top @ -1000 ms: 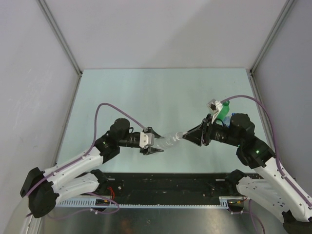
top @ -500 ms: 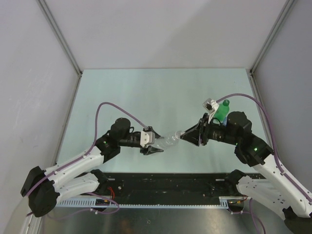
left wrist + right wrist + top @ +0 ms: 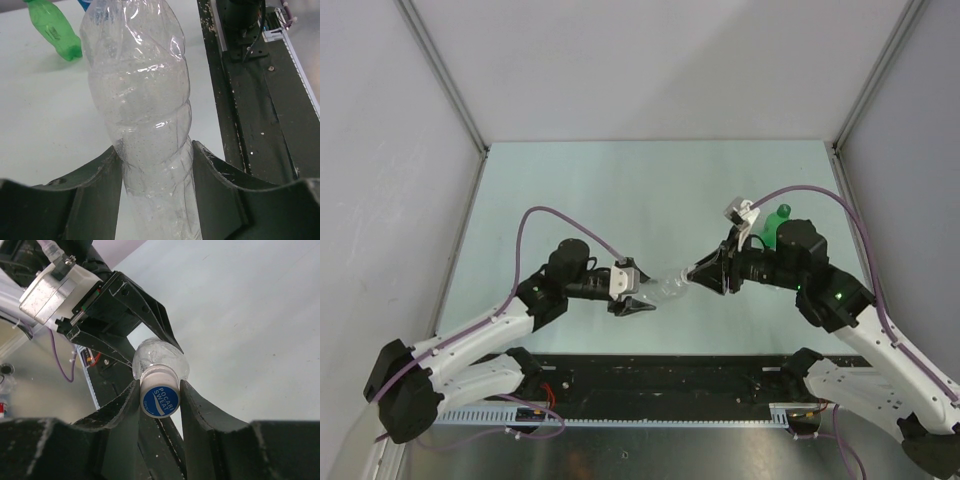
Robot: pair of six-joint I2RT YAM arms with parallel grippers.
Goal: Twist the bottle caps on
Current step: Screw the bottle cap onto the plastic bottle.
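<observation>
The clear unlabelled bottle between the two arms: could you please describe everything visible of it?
The clear bottle is thin, crinkled transparent plastic with moulded ribs, no label and fine droplets inside. It is tilted between the arms, cap end higher. The left tool clamps its body from both sides. The right tool grips its cap, which is white-sided with a blue top printed POCARI SWEAT and sits on the neck. How far it is threaded cannot be seen.
</observation>
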